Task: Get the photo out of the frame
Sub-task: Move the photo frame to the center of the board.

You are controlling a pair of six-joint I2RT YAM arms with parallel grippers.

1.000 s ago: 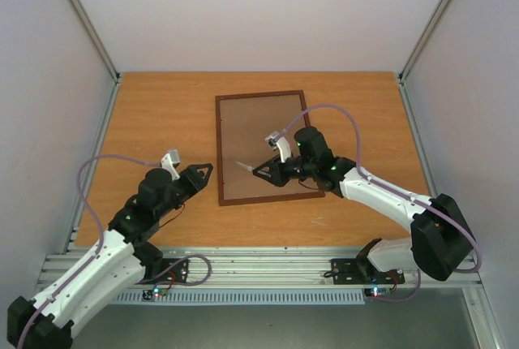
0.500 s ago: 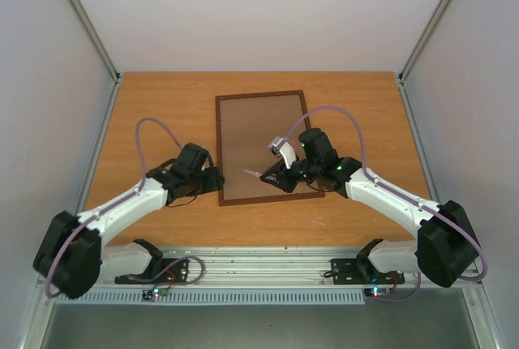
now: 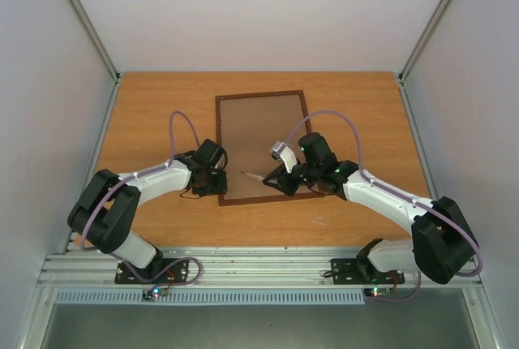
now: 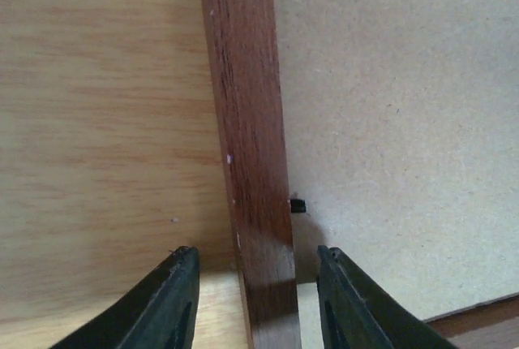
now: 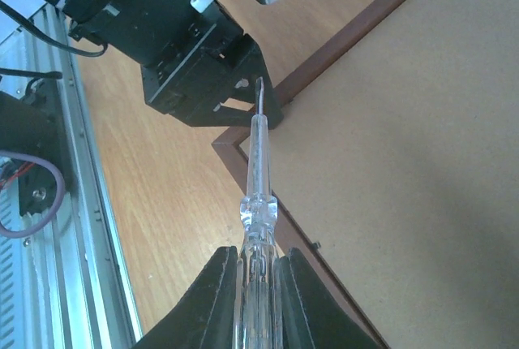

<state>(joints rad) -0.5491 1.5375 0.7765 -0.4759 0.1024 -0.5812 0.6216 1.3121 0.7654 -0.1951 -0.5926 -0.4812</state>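
Top: frame (image 3: pixel 263 134) lies back-up, my left gripper (image 3: pixel 217 180) at its near-left corner. Left wrist: open jaws straddle that edge, likely steadying it. Right wrist: right gripper (image 5: pixel 258 256) clamps a screwdriver (image 5: pixel 258 162) aimed there; photo hidden, presumably underneath.

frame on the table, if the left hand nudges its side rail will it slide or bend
Probably slides as one stiff piece: the frame has wooden rails around a flat backing board. Likely light; on the smooth table a left hand push near its corner may pivot it.
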